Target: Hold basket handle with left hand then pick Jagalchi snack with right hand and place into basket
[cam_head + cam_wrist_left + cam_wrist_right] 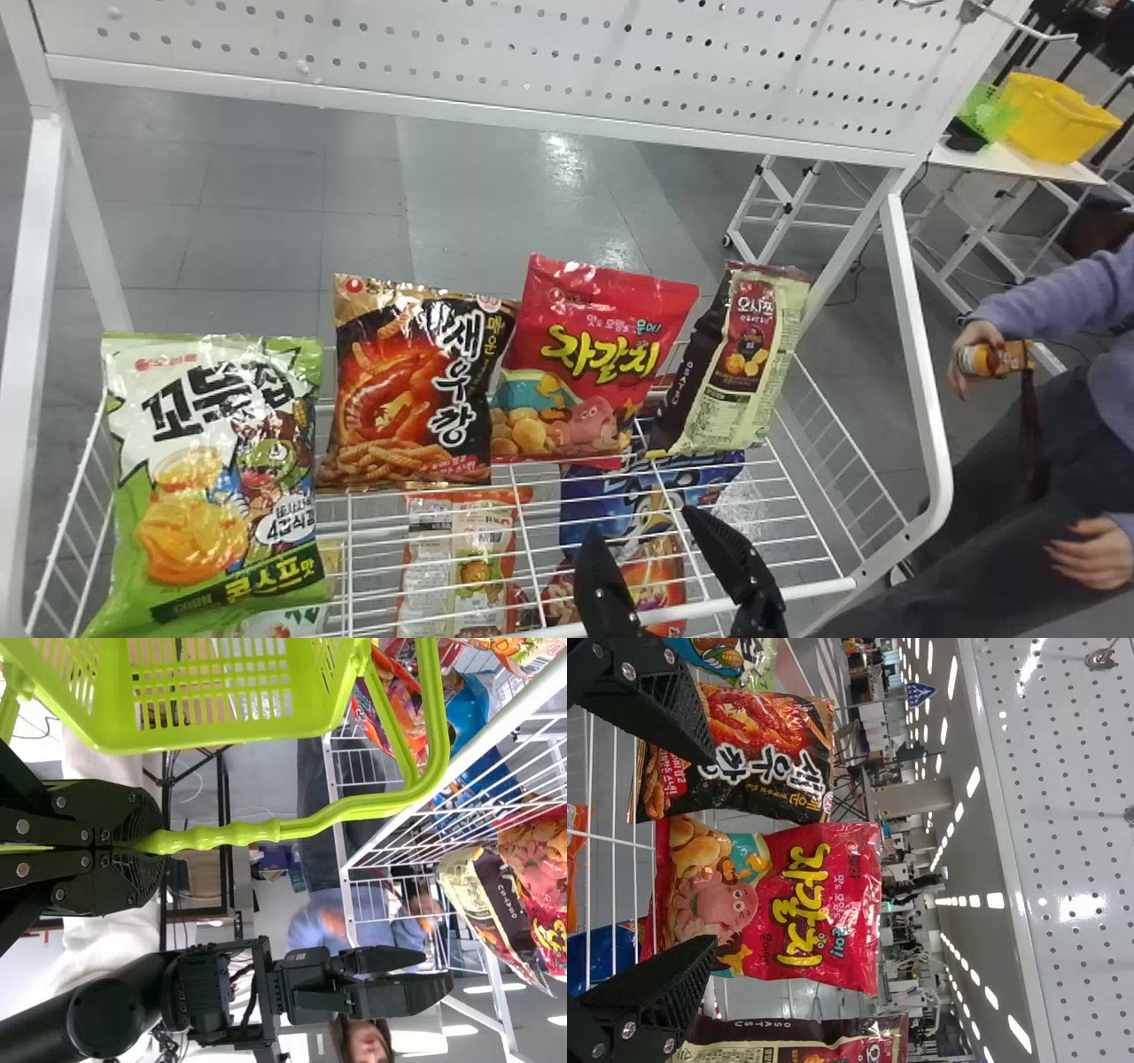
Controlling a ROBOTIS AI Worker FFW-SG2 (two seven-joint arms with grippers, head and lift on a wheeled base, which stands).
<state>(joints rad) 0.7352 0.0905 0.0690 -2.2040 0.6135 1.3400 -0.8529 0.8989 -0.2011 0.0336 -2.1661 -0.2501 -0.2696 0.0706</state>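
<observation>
Jagalchi snack (pixel 594 354) stands on the wire shelf (pixel 815 589), its long axis upright, with the black bag (pixel 399 390) to its left and the cream bag (pixel 753 354) to its right. My right gripper (pixel 713 850) is nearer, facing the snack, its fingers wide apart and empty. My left gripper (pixel 137 846) is closed around the basket handle (pixel 266 831). Beyond the snack is grey floor (pixel 478 195).

Ceiling lights (pixel 996 901) shine in rows above a grey tiled floor (pixel 266 195).
</observation>
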